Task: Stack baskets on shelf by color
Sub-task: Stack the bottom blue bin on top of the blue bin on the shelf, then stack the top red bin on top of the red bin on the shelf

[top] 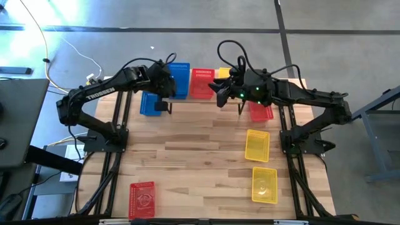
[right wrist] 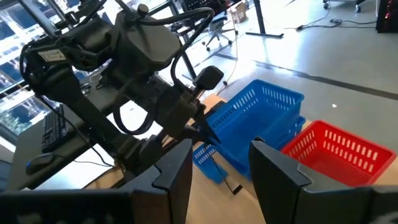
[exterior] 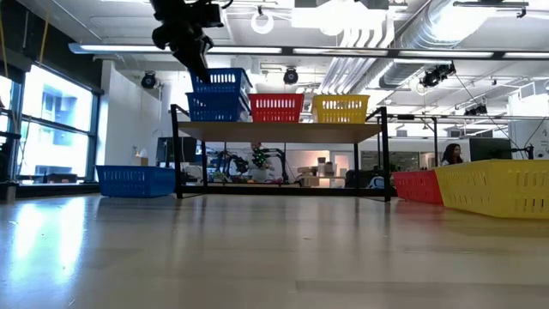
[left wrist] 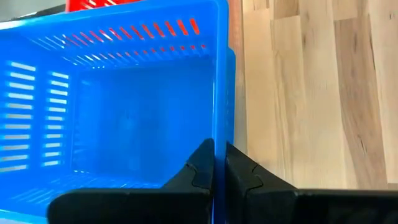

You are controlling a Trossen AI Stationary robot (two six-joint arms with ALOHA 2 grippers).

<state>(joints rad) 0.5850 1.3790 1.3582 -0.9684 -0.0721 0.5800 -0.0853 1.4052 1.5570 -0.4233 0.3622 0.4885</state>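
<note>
Gripping: left end effector [left wrist: 219, 163] clamps the top blue basket's [left wrist: 124, 93] wall on the shelf [exterior: 279, 130].
Right end effector [right wrist: 221, 165]: open, empty.

The only lettering I can read is "TROSSEN" in white capitals along the upper link of my left arm [top: 103, 92], out toward ten o'clock on the table in the high view. Nothing else in the pictures carries text I can make out.
</note>
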